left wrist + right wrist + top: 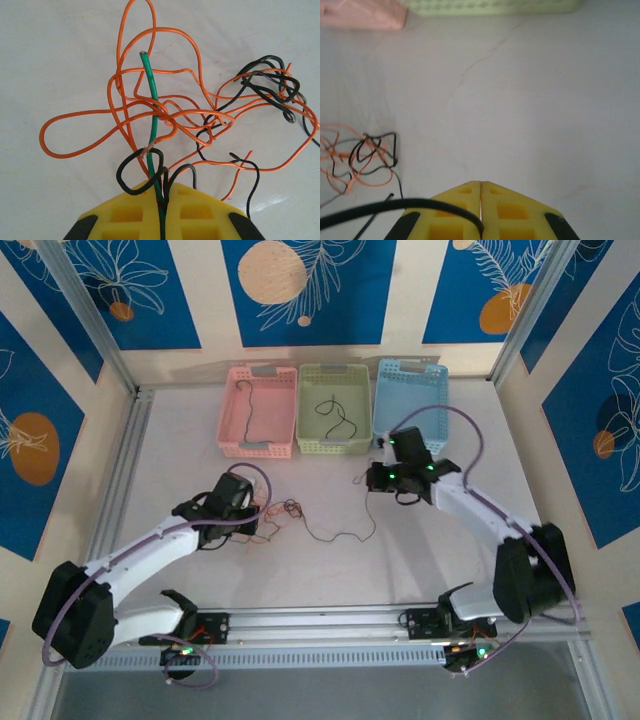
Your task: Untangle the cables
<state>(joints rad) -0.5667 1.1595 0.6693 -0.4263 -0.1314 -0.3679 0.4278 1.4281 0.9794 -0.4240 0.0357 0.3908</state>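
The left fingers [172, 194], yellow, are closed on one green cable [152, 100] and a black strand next to it, at the near edge of a knot of cables [200, 110] lying on the white desk [50, 50]. The green cable stands straight up through the middle of the knot, its bare cut end at the top. Thin orange wire loops round it in many wide, crossing curls, too interwoven to count the strands. Thin black wire curls near the fingers and bunches in a small clump to the right. The right fingers [479, 187], also yellow, are pressed together on one black cable [395, 206] that enters their seam from the left. From above, the left fingers [265, 525] sit at the left side of the knot [288, 510] in the middle of the desk. The right fingers [372, 478] are to its right. Three baskets line the far edge: pink [228, 410], green [303, 410] and blue [412, 368]. The pink and the green each hold one dark cable.
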